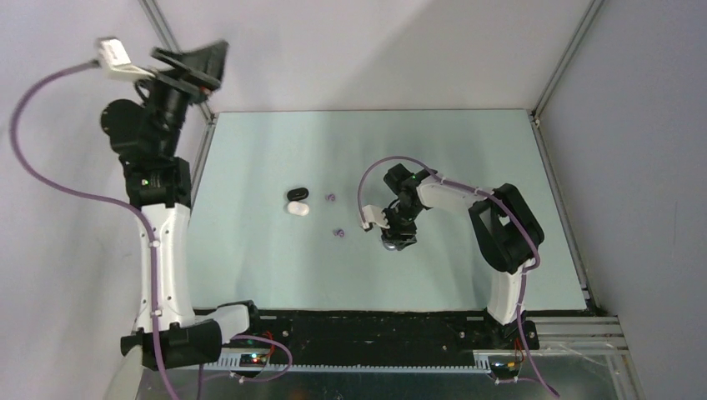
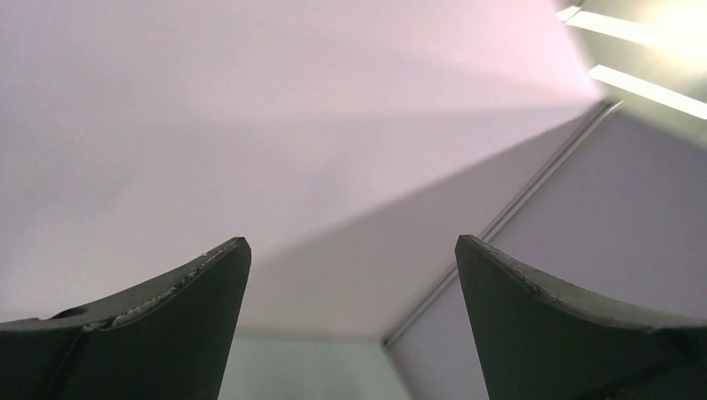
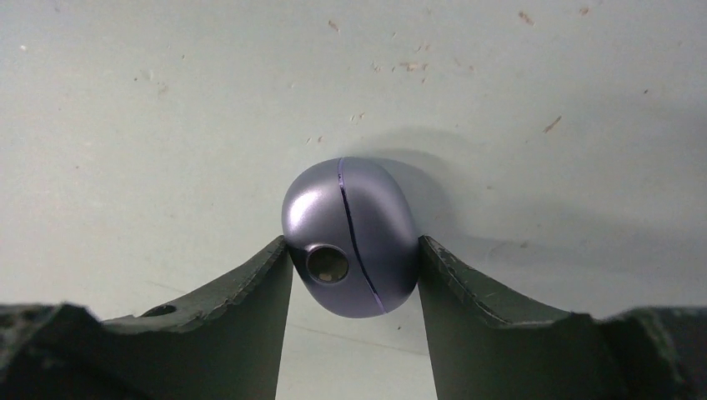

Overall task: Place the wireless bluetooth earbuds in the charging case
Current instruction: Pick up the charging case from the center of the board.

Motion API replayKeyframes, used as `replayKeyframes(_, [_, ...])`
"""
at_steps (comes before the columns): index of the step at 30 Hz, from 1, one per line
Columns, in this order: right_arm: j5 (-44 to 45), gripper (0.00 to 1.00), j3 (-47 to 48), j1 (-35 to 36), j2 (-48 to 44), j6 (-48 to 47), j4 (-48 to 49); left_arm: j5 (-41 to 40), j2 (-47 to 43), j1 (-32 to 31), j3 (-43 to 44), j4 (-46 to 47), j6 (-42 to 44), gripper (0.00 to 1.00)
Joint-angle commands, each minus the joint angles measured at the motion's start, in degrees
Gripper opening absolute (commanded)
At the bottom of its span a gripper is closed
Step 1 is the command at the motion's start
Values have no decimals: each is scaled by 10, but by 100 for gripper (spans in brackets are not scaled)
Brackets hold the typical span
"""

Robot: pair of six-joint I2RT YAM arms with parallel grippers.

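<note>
My right gripper (image 1: 398,240) is shut on a closed lavender charging case (image 3: 350,237), one finger on each side, low over the pale green table; I cannot tell whether the case touches it. The case has a seam line and a small round port facing the camera. In the top view, two tiny purple earbuds lie left of this gripper, one (image 1: 338,233) close by and one (image 1: 331,198) farther back. No black or white buds show. My left gripper (image 1: 196,62) is open and empty, raised high at the far left and facing the wall (image 2: 350,242).
A black oval case (image 1: 297,193) and a white oval case (image 1: 298,209) lie side by side left of the purple buds. White walls with metal frame rails enclose the table (image 1: 467,150). A black strip runs along the near edge.
</note>
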Motion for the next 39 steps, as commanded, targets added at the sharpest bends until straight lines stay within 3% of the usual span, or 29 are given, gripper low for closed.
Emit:
replayKeyframes(1, [2,56,6,-9,-40,-6,-41,-58,43,6,103,130,-113,100])
replayKeyframes(10, [-12,55,6,0,-44,8,-57,-147,177,3,420,88,-116,100])
replayKeyframes(17, [7,52,6,8,-29,-6,-36,-196,204,4,463,102,-115,100])
replayKeyframes(22, [11,48,6,3,-23,5,-16,-145,208,39,463,133,-118,100])
replayKeyframes(27, [1,44,6,5,-31,30,-1,-83,198,62,442,203,-129,100])
replayKeyframes(29, [-5,42,6,6,-39,37,4,-6,189,62,414,242,-121,100])
replayKeyframes(32, [-11,40,6,5,-55,45,15,70,173,43,348,225,-94,100])
replayKeyframes(35, [-13,37,10,3,-87,62,23,166,145,6,206,186,-30,100])
replayKeyframes(39, [-22,35,22,-3,-134,87,34,213,83,-41,-15,127,79,100])
